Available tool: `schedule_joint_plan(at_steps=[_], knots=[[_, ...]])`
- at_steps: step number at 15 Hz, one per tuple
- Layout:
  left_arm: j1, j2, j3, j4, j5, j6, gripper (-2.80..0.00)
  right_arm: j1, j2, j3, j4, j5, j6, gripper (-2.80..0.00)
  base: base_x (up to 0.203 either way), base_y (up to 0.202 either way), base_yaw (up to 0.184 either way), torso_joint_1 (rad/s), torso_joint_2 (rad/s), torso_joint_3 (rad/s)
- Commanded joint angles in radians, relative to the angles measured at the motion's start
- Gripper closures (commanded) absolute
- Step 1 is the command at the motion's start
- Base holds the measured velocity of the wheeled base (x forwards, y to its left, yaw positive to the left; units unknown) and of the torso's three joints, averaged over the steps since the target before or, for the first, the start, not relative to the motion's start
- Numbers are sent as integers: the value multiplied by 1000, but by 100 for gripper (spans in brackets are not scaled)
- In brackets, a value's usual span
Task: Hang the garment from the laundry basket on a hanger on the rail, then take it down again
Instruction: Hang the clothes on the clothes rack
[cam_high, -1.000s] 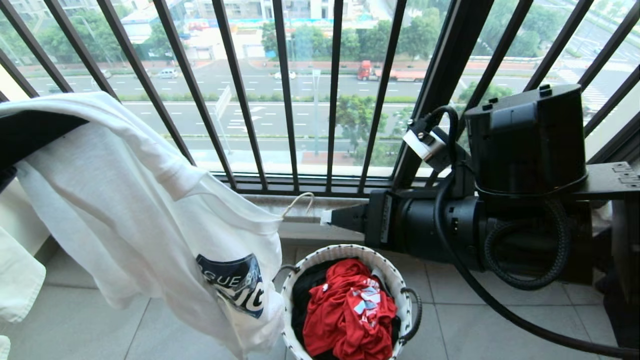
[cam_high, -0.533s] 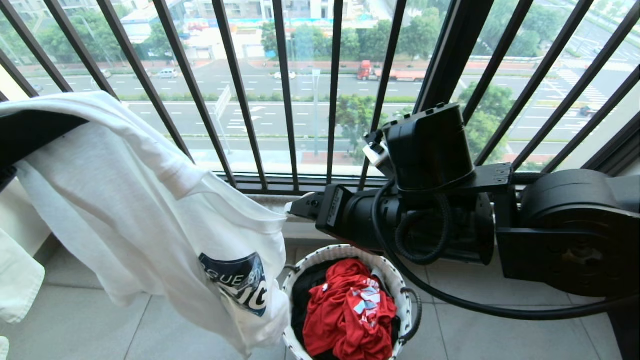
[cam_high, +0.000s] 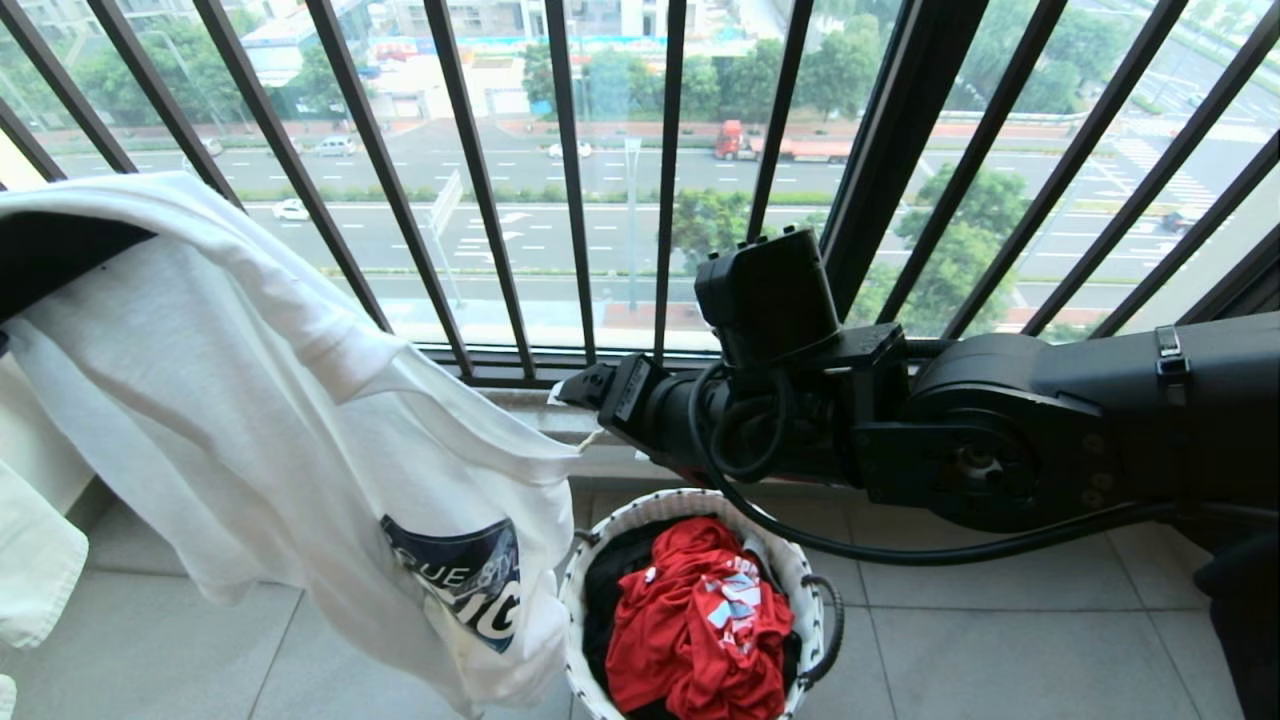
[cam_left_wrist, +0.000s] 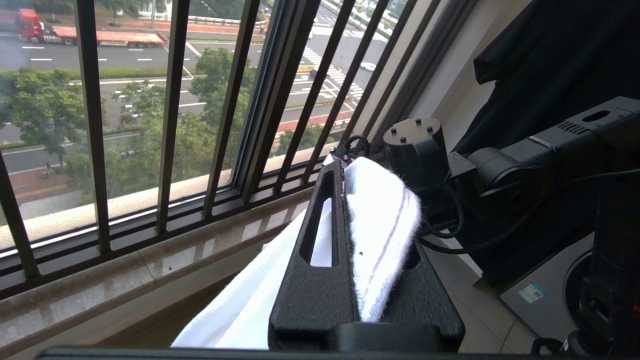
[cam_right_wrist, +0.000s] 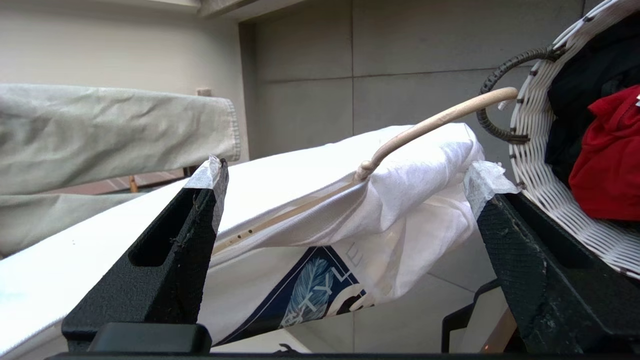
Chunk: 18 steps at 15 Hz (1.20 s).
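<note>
White short-sleeved T-shirt (cam_high: 250, 400), dark blue chest print: draped from the upper left of the head view down toward the tiled floor (cam_high: 1000, 630), its lower corner hanging just beside the laundry basket (cam_high: 600, 560). Cream wire hanger (cam_right_wrist: 435, 120): inside the shirt, hook end protruding from the cloth near the basket's dark loop handle. Laundry basket: round, white woven, standing on the floor below the stone sill (cam_high: 540, 405) of the black window railing (cam_high: 570, 180); holds a red garment (cam_high: 700, 620) over a black one. Left gripper (cam_left_wrist: 350, 210): clamped tight on a fold of the white shirt. Right gripper (cam_right_wrist: 345, 175): reaching in level from the right above the basket, jaws spread wide, the shirt's bunched collar and the hanger neck lying between the fingertips, nothing gripped. Pale grey-green garment (cam_right_wrist: 110, 130): hanging behind the shirt in the right wrist view.
</note>
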Motion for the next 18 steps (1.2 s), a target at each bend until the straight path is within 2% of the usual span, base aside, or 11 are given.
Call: schedule_joint_plan(at_steps=[1, 13, 14, 18], knots=[[0, -12, -2, -4, -4, -3, 0, 0, 38, -46, -1, 0, 7, -280, 0, 0, 0, 0, 0, 0], [0, -21, 0, -24, -2, -3, 0, -13, 206, -275, 5, -24, 2, -280, 0, 0, 0, 0, 0, 0], [0, -21, 0, -24, -2, -3, 0, -13, 212, -283, 4, -38, -5, 0, 0, 0, 0, 0, 0, 0], [0, -23, 0, -24, -1, -3, 0, -12, 211, -283, -2, -61, -86, 0, 0, 0, 0, 0, 0, 0]])
